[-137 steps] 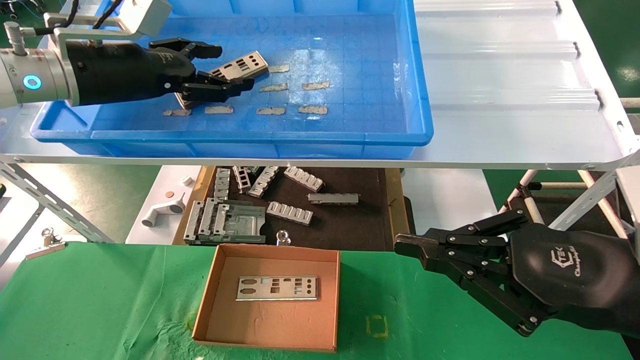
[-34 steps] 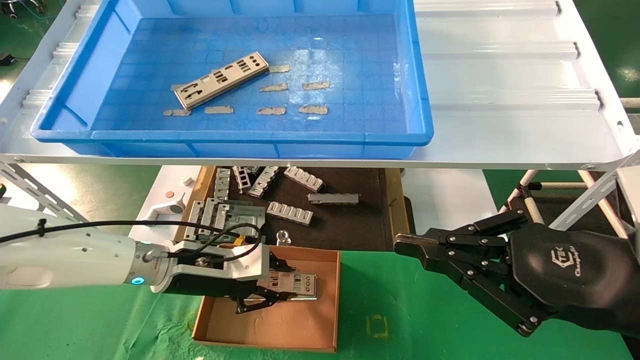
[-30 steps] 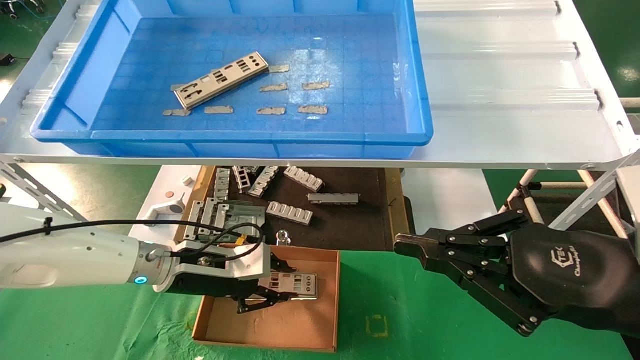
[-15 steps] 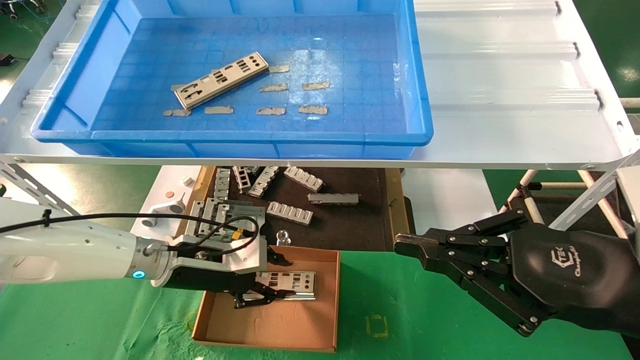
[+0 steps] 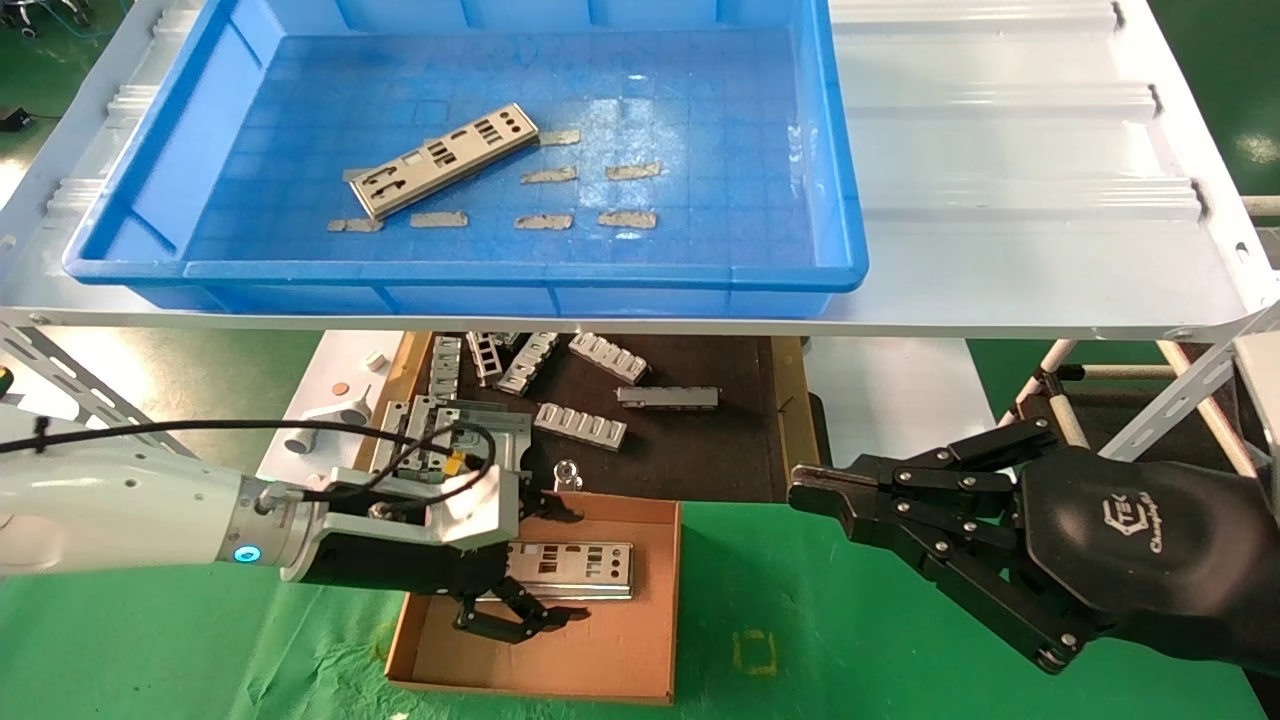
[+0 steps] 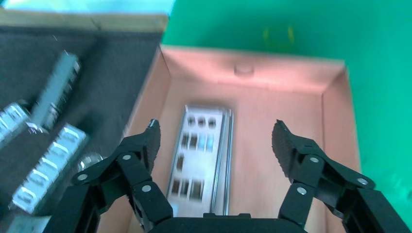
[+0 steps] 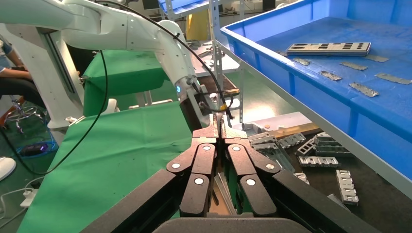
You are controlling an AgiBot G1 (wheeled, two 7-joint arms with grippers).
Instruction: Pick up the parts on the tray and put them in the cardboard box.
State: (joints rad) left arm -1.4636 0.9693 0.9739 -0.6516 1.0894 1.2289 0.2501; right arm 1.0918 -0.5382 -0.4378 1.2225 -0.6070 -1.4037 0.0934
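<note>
Since a moment ago the left gripper (image 5: 530, 565) has let go and spread its fingers wide over the cardboard box (image 5: 612, 668), drawing back toward the box's left wall. On the white shelf (image 5: 1000, 200), the blue tray (image 5: 700, 100) holds one punched plate (image 5: 445, 159) near its left half among tan tape scraps (image 5: 627, 218). Two stacked plates (image 6: 201, 158) lie flat on the box floor toward its far wall. Parked above the green cloth's right edge, the right gripper (image 5: 805, 490) has its fingers pressed together, holding nothing.
</note>
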